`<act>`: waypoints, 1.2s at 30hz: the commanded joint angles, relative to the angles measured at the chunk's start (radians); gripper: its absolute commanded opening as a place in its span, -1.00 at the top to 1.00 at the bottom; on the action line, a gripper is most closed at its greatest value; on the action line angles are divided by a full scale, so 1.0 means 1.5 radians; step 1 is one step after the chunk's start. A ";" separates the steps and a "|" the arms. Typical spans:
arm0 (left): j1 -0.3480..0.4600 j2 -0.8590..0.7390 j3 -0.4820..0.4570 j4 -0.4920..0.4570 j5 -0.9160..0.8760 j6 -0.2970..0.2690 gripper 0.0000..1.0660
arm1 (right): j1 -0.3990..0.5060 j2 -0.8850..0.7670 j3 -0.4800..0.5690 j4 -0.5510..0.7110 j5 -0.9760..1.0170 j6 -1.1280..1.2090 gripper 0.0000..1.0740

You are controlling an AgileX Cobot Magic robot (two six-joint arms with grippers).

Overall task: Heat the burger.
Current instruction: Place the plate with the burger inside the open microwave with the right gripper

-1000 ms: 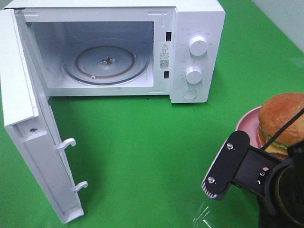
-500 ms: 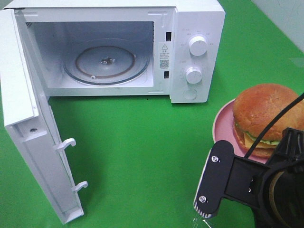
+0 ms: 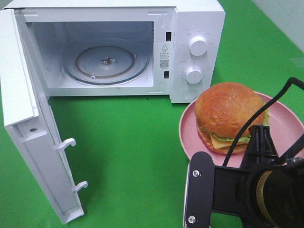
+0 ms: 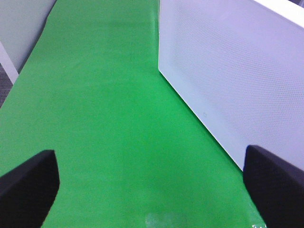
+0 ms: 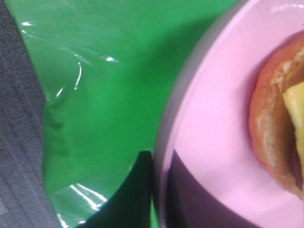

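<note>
The round burger with glossy golden-brown bun (image 3: 229, 111) sits on a round pink plate (image 3: 285, 124) near the open white microwave (image 3: 199, 19), whose warning-triangle label (image 3: 164, 56) is too small to read. The right end effector (image 5: 159, 190) pinches the plate's rim. The left end effector (image 4: 152, 190) gapes wide above the green tabletop (image 4: 104, 118).

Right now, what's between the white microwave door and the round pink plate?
Just bare green cloth separates the white door from the pink plate, per the exterior high view.
</note>
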 commanded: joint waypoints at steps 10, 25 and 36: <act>-0.005 -0.015 0.002 -0.001 -0.009 -0.003 -0.83 | 0.003 -0.006 0.002 -0.099 -0.074 -0.042 1.00; -0.005 -0.015 0.002 -0.001 -0.009 -0.003 -0.83 | 0.002 -0.006 0.002 -0.105 -0.155 -0.206 1.00; -0.005 -0.015 0.002 -0.001 -0.009 -0.003 -0.83 | -0.114 -0.006 0.002 -0.033 -0.252 -0.407 1.00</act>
